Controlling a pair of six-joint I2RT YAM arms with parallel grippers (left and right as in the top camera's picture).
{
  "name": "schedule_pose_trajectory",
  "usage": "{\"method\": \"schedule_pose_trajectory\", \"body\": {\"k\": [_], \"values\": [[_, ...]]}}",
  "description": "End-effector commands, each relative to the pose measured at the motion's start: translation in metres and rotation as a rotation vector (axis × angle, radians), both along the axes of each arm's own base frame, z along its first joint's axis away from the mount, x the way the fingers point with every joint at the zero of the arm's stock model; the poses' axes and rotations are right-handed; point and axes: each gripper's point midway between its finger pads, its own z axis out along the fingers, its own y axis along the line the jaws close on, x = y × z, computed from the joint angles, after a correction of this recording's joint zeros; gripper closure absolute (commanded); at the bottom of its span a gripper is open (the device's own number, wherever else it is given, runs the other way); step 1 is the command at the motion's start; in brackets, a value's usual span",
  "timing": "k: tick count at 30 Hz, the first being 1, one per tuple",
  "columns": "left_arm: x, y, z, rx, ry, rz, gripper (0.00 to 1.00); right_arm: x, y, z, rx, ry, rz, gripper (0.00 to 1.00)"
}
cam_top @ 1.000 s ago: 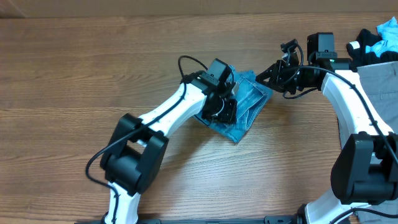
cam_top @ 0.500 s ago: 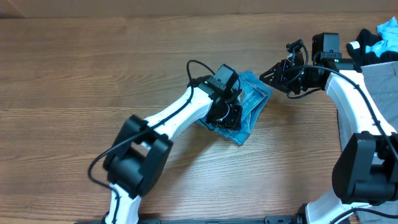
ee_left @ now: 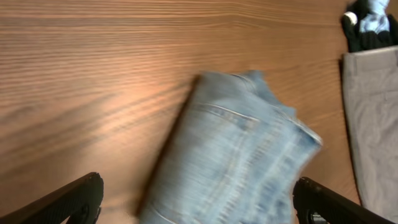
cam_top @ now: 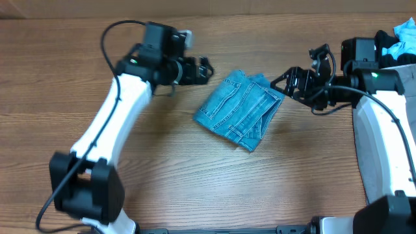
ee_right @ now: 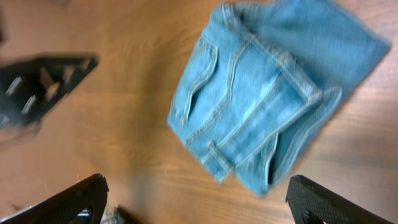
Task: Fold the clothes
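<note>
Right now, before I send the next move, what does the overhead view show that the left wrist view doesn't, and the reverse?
Only overhead: both arms, the left gripper up-left of the folded light blue denim jeans, the right gripper near their right corner, both open and empty. Only the left wrist: its own black fingertips spread wide, close up. Both: the jeans, the plain grey trousers, a small cyan garment, a small black and white garment and the brown wooden table.

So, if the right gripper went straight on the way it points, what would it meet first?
The right gripper would most likely meet the folded jeans, lying straight ahead of its open jaws; its height above them is unclear.
</note>
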Motion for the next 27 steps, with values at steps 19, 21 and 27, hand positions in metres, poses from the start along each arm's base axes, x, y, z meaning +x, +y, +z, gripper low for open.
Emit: {"method": "schedule_pose_trajectory", "body": {"k": [19,21,27], "values": [[-0.023,-0.094,-0.137,-0.214,0.204,-0.361,0.0,-0.022,0.002,0.004,-0.022,0.021,0.064,0.04],[-0.03,-0.101,-0.148,-0.171,0.221,-0.367,0.0,-0.022,0.002,0.003,-0.022,0.024,0.064,0.04],[-0.038,-0.111,-0.166,-0.119,0.248,-0.36,0.21,-0.025,0.002,0.003,-0.024,0.031,0.072,0.04]]}}
